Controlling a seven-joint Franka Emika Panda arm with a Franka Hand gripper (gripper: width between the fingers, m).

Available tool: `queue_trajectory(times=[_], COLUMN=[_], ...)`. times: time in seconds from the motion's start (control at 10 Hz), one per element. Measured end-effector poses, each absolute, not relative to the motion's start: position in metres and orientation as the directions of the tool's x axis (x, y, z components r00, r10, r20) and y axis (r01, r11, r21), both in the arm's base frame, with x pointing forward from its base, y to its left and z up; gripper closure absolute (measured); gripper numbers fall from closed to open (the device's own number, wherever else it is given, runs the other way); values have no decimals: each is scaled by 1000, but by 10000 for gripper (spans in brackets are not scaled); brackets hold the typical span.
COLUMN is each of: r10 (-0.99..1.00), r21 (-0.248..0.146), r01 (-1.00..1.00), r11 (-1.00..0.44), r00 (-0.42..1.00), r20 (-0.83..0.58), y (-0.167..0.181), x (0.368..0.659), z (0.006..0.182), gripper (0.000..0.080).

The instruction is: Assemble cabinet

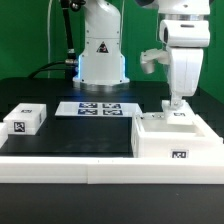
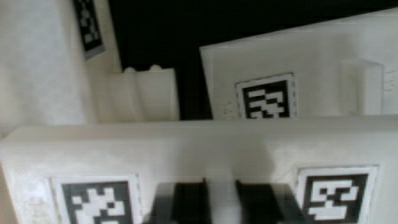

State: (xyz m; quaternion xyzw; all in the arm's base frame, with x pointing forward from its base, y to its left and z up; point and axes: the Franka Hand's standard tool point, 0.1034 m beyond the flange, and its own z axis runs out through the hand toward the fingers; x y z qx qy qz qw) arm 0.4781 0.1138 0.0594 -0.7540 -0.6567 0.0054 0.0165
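The cabinet's large white box point(image 1: 175, 138) stands at the exterior view's right, with a tag on its front. My gripper point(image 1: 177, 103) points straight down, holding a tagged white piece at the box's top. In the wrist view the picture is blurred. The two dark fingers point(image 2: 180, 205) stand close together with a narrow white panel edge point(image 2: 219, 190) between them, so my gripper point(image 2: 219, 205) looks shut on it. Tagged white cabinet faces point(image 2: 267, 95) fill the rest of that view.
A small white tagged block point(image 1: 27, 120) lies at the exterior view's left. The marker board point(image 1: 100, 108) lies flat at the middle back, before the robot base point(image 1: 102, 60). A white rim point(image 1: 70, 165) runs along the table's front.
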Motion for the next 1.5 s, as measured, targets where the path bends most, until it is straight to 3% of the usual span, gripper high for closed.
queue_trajectory(times=[0.2, 0.7, 1.1, 1.5], r10=[991, 993, 993, 991], r21=[-32, 2, 3, 3], r01=[990, 994, 993, 992], r11=[-135, -113, -115, -127], r00=[136, 113, 115, 127], r20=[14, 31, 32, 31], y=[114, 108, 108, 105], x=[479, 518, 518, 549], z=[59, 60, 60, 60], gripper=[729, 729, 729, 729])
